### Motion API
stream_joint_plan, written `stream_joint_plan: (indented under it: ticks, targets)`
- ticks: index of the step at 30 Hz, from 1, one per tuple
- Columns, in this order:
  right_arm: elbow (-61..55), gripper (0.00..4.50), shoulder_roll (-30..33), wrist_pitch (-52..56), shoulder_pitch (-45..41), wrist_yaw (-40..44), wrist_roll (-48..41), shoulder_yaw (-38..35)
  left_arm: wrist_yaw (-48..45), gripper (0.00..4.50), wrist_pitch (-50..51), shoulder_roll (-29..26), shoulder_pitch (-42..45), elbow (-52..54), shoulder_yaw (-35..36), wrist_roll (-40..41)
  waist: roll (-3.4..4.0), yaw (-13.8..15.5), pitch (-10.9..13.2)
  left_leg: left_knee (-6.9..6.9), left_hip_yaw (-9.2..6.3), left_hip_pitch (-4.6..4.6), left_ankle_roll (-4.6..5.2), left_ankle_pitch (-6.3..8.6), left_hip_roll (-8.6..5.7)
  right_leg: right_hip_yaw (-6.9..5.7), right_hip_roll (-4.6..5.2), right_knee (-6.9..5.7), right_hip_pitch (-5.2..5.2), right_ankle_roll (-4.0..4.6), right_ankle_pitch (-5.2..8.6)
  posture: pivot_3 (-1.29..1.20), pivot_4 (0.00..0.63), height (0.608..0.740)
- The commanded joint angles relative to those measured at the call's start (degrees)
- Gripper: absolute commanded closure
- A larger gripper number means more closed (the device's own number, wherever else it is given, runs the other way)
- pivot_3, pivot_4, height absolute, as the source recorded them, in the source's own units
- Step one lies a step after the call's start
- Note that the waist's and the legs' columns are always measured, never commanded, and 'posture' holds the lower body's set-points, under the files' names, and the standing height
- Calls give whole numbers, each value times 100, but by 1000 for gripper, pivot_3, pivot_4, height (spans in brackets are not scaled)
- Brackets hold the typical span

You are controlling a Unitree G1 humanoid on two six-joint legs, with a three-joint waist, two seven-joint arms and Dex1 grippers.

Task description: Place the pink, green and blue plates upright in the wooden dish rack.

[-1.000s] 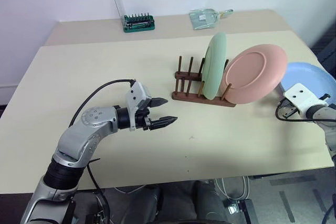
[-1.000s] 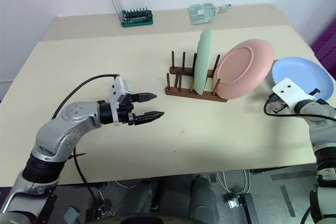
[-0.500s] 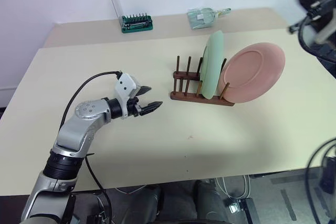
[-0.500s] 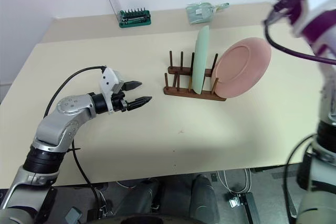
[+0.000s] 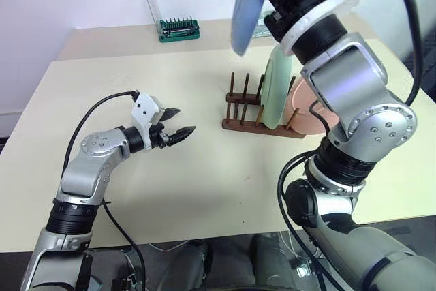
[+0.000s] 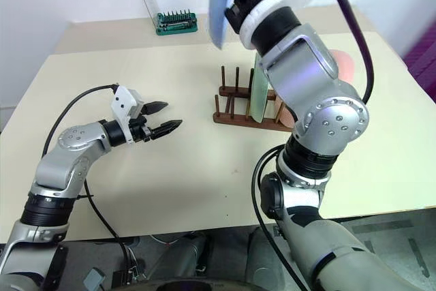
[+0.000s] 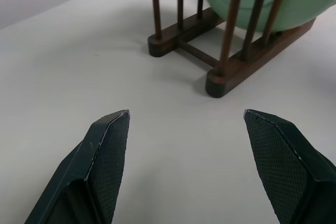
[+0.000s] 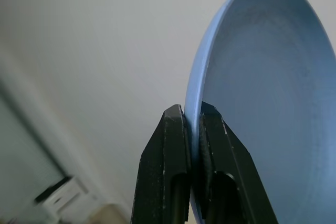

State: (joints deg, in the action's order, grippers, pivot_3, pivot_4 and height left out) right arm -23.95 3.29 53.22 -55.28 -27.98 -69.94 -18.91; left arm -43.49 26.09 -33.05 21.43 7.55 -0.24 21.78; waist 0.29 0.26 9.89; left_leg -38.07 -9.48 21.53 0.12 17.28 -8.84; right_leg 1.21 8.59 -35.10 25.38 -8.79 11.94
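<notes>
The blue plate (image 5: 244,11) hangs on edge high above the table, over the left end of the wooden dish rack (image 5: 246,109). My right gripper (image 8: 193,115) is shut on its rim. The green plate (image 5: 275,93) stands upright between the rack's pegs. The pink plate (image 6: 343,66) leans at the rack's right end, mostly hidden behind my right arm. To the left of the rack, my left gripper (image 5: 180,123) hovers low over the table, open and empty, pointing at the rack (image 7: 220,61).
A green tool case (image 5: 179,29) with its clear lid raised stands at the back of the table. My raised right arm blocks the view of part of the table's right half. Bare tabletop (image 5: 204,175) lies in front of the rack.
My right arm has swung up and to the left from the table's right edge, lifting the blue plate and turning it on edge. The left gripper has drawn left, away from the rack.
</notes>
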Motion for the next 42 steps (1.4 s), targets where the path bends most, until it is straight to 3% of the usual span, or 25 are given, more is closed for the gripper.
stream_joint_plan:
  ticks: [1, 6, 17, 24, 38, 42]
  targets:
    - [42, 4486, 114, 31, 178, -521, -546, -32, 5, 903, 52, -22, -2, 269, 109, 60, 0, -47, 0, 1, 3, 0, 0, 0, 1, 0, 0, 0, 2, 0, 0, 0, 150, 740]
    - [271, 4486, 350, 54, 514, -881, -1148, 65, 6, 903, 134, -25, -8, 340, 114, 76, 4, -150, 1, 9, 8, -2, -2, -1, 8, 1, -3, -2, 6, 0, 0, 0, 150, 740]
    - [97, 4486, 462, -333, 484, -629, -1577, 647, 2, 903, 231, 23, -19, 416, 105, 98, 6, -119, -1, 9, 16, -4, -2, -1, 11, 1, -3, -1, 8, 0, 0, 0, 150, 740]
    - [221, 4486, 315, -800, 751, -1191, -2200, 796, -4, 903, 249, 18, -51, 438, 133, 100, 6, -129, -1, 10, 16, -5, -2, -1, 12, 1, -4, -1, 9, 0, 0, 0, 150, 740]
    - [634, 4486, 548, -1059, 1019, -1358, -2051, 1068, 28, 903, 245, 52, -101, 495, 133, 107, 6, -129, 0, 11, 16, -5, -2, -1, 12, 1, -5, -1, 11, 0, 0, 0, 150, 740]
    - [760, 2948, 673, -1030, 988, -1046, -1798, 1111, 11, 903, 291, 71, -127, 573, 128, 165, 6, -124, 0, 10, 17, -4, -2, -1, 12, 1, -5, 0, 10, 0, 0, 0, 150, 740]
